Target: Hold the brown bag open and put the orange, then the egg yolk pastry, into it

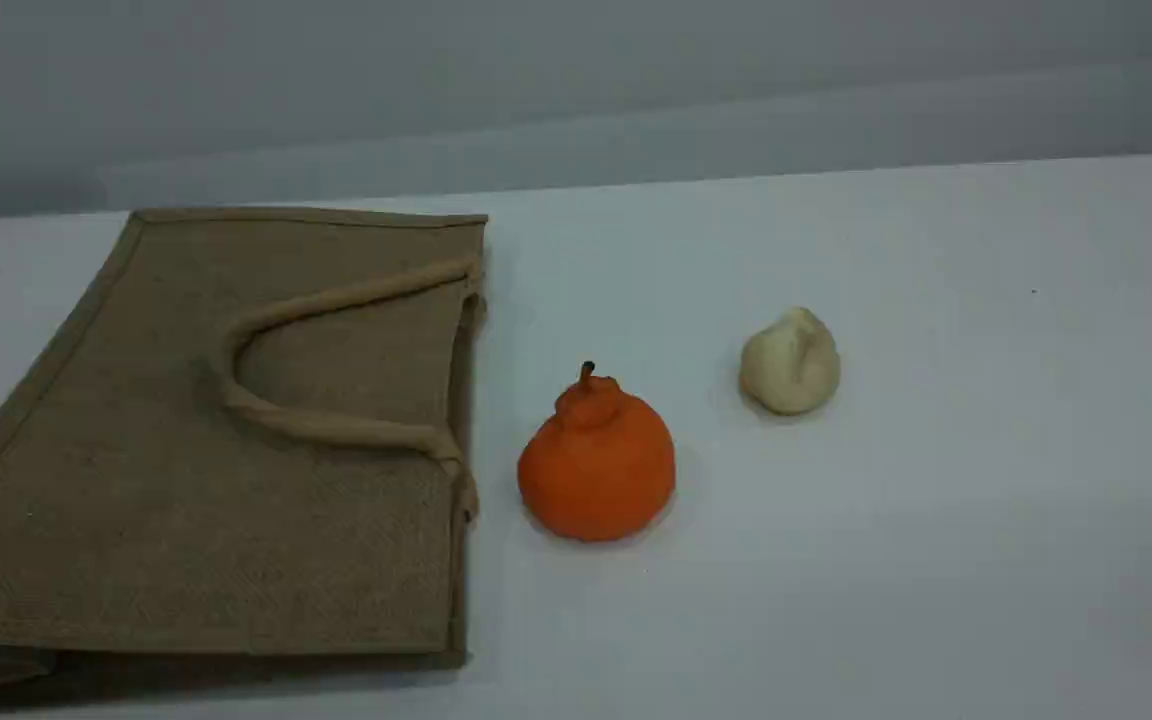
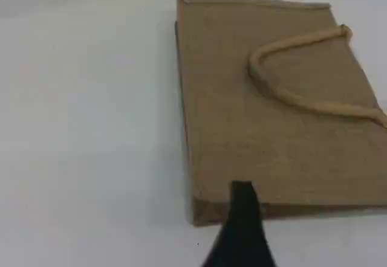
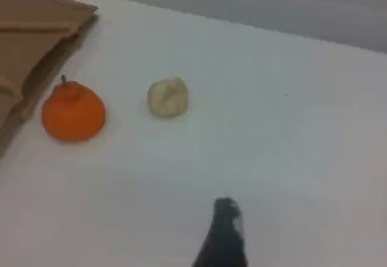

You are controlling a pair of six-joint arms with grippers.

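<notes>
The brown bag (image 1: pixel 186 480) lies flat on the table's left side, its mouth edge toward the orange, with one loop handle (image 1: pixel 336 300) resting on top. Just right of the mouth sits the orange (image 1: pixel 596 470), upright with its stem up. Farther right and back is the egg yolk pastry (image 1: pixel 789 363). No arm shows in the scene view. My left gripper (image 2: pixel 242 187) shows one dark fingertip over the bag's (image 2: pixel 242 110) near edge, holding nothing. The right gripper (image 3: pixel 225 206) hovers over bare table, nearer than the orange (image 3: pixel 73 113) and pastry (image 3: pixel 168 97), empty too.
The white table (image 1: pixel 936 500) meets a grey wall (image 1: pixel 576 90) at the back. A corner of the bag (image 3: pixel 30 25) shows at the right wrist view's upper left.
</notes>
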